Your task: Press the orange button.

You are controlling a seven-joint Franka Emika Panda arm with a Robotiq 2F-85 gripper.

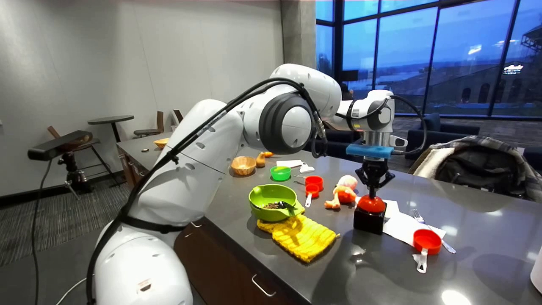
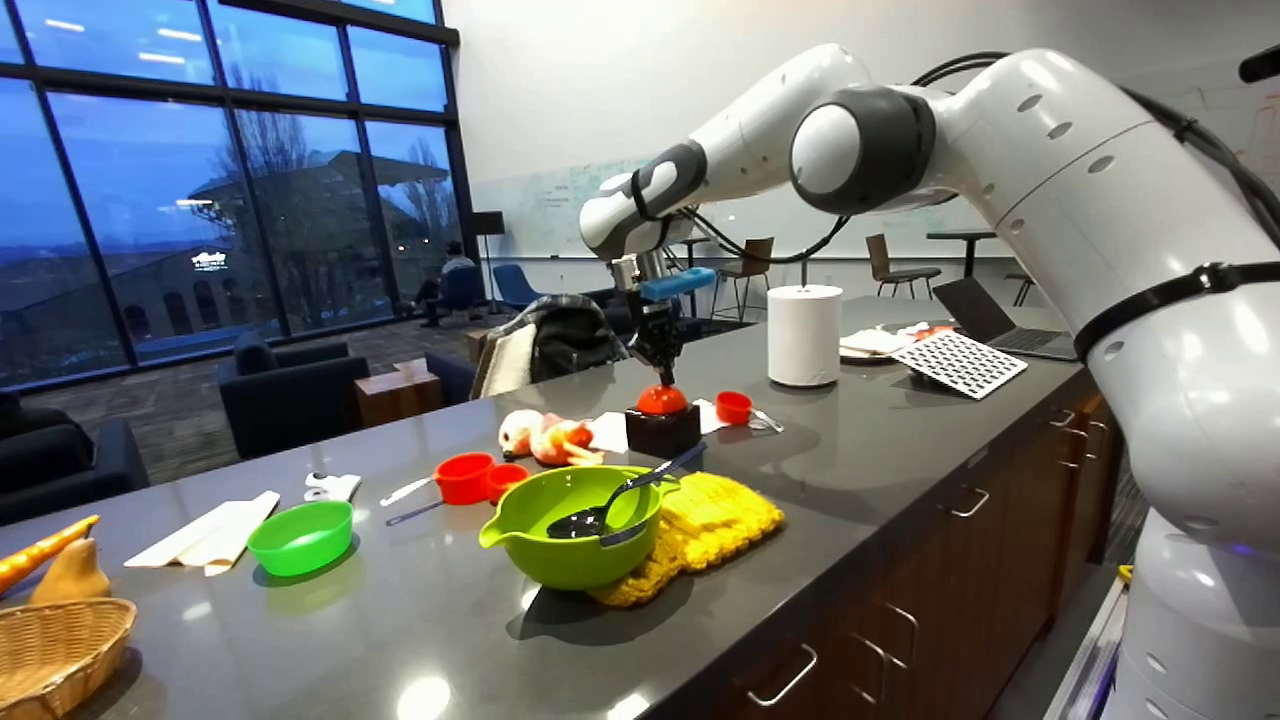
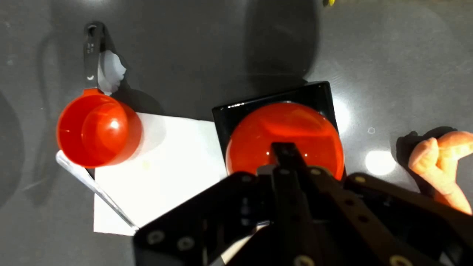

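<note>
Wrist view showed the gripper (image 3: 283, 147) clenched, empty, seemingly touching the button (image 3: 285, 127); straight downward pressure looked best.

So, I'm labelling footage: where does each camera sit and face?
Exterior view: beside the jointed white arm, facing grey wall and tall windows; arm and black tool show.
Exterior view: near the brown wicker basket, facing windows and white wall; arm and tool show.
Wrist view: wrist-mounted, facing down at the domed orange button; tool shows.
Both exterior views share the button and spouted green bowl.
</note>
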